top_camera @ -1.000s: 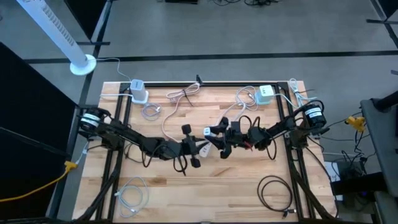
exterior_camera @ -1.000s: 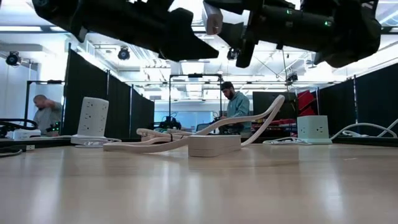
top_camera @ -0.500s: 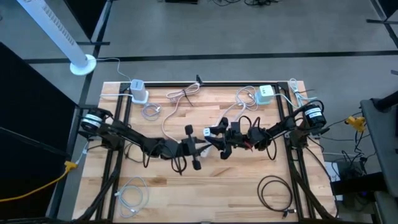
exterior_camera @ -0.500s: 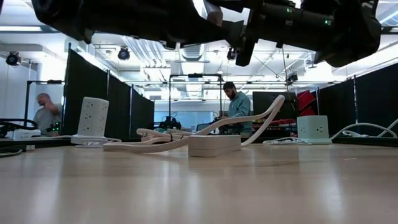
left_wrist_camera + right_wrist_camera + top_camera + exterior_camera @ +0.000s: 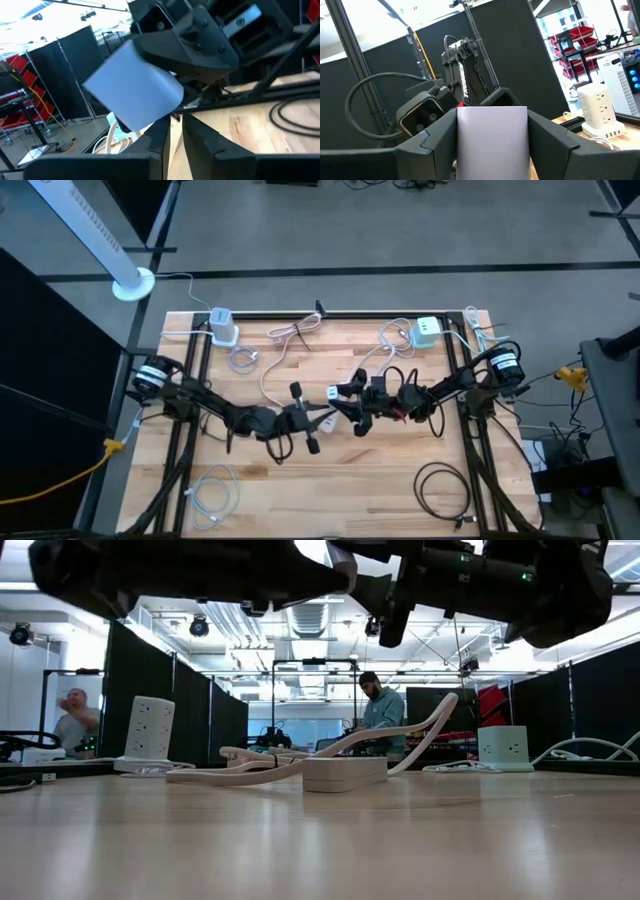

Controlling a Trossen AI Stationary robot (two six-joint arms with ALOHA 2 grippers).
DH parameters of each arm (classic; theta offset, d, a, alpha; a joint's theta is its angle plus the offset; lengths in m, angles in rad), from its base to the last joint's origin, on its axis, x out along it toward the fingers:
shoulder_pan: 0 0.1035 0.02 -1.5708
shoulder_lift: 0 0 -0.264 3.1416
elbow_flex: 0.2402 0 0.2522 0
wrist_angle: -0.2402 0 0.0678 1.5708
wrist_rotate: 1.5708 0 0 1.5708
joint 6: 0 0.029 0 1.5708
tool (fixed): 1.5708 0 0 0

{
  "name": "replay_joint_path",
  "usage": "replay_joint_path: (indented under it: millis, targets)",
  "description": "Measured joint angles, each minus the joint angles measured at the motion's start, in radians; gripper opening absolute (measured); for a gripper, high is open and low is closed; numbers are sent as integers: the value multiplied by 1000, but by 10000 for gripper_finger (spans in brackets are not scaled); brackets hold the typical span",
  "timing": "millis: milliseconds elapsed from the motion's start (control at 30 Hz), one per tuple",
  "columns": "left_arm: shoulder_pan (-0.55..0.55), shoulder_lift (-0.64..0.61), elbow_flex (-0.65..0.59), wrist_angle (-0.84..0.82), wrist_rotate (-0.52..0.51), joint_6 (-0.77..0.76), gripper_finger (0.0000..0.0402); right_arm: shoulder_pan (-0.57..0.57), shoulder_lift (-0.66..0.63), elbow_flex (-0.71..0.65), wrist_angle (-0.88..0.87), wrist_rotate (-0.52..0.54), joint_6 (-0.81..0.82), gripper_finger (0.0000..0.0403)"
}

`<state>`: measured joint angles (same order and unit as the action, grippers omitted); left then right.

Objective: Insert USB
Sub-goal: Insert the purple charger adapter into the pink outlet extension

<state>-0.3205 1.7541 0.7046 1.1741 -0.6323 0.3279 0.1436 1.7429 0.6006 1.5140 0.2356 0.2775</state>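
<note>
Both arms are raised over the middle of the table (image 5: pixel 400 480), grippers facing each other. The right gripper (image 5: pixel 338 394) holds a white charger block (image 5: pixel 492 142) clamped between its fingers (image 5: pixel 547 137), which stand wide around the block's flat sides; the block shows in the left wrist view as a pale cube (image 5: pixel 134 92) tilted just ahead of the left arm's own tips. The left gripper (image 5: pixel 318 420) has its fingers (image 5: pixel 200 137) pressed nearly together with only a thin gap; whether a USB plug sits pinched in that gap I cannot tell, since no plug or cable end is clearly visible there. Judgement: the block is picked up and presented, the two grippers are brought close, just beside each other but apparently not yet mated. Remaining: final alignment of the plug to the block's port, and the push in. Port face visible in the high view. Loose white cables (image 5: pixel 212 495), a black cable coil (image 5: pixel 443 488) and two power towers (image 5: pixel 222 325) lie untouched on the table.
</note>
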Motion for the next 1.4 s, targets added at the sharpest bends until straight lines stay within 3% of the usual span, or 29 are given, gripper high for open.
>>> replay_joint_path:
  millis: [233, 567, 900, 1067, 1400]
  targets:
    - [-1, -4, -106, 253, -25, 4, 39, 0, 1, -1, -28, -1, 0, 190]
    - [-6, 21, -105, 184, -13, -56, 39, 0, 1, 3, -20, 0, 2, 190]
    - [-5, 88, -20, 169, 13, -48, 37, 0, 1, 10, -25, -8, -45, 190]
    - [-4, 78, -20, 167, 13, -47, 6, 4, 0, 10, -42, -25, -43, 190]
    - [-8, 67, -22, 160, -17, -32, 0, 9, 0, 12, -65, -34, -53, 190]
